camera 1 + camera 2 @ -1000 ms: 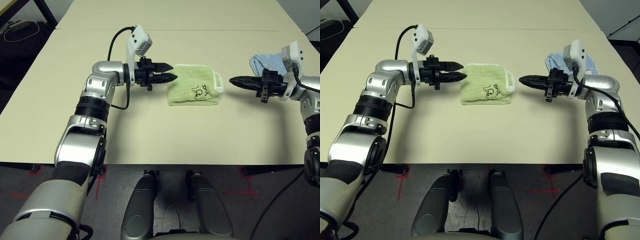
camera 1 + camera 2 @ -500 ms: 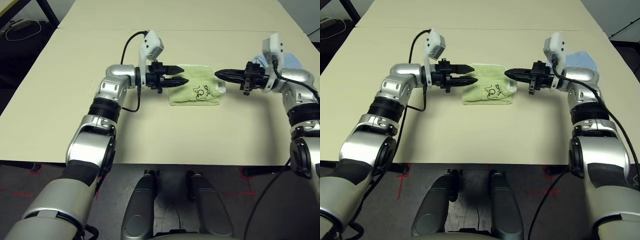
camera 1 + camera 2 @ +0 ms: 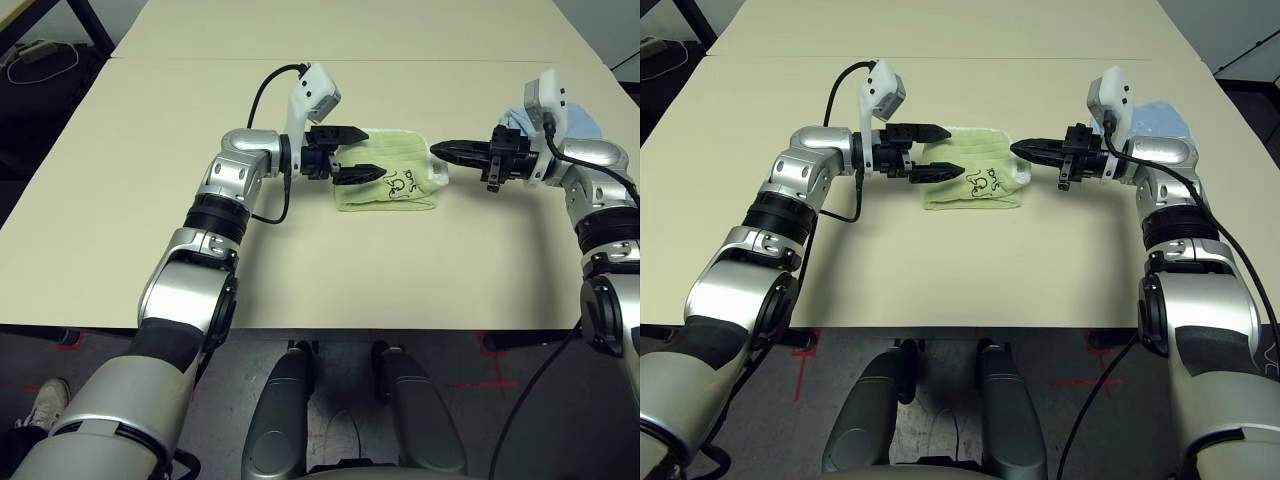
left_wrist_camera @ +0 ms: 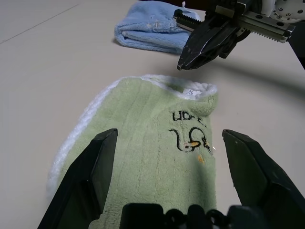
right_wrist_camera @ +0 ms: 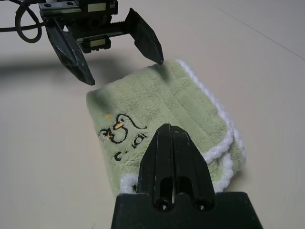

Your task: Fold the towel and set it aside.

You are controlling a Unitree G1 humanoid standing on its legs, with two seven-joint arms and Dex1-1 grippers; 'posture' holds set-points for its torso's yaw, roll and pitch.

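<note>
Left eye view: on the table [image 3: 120,200] the towel [image 3: 390,175] lies folded, mid-table. Left claw [image 3: 362,152] gapes wide over its near end, probably to grasp; right claw [image 3: 440,152], clamped shut and empty, hovers by its other end.

Towel [image 3: 390,180] lies mid-table [image 3: 300,270] between both claws; blue cloth [image 3: 580,122] far right.

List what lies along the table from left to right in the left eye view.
left gripper → towel → right gripper → light blue cloth
</note>
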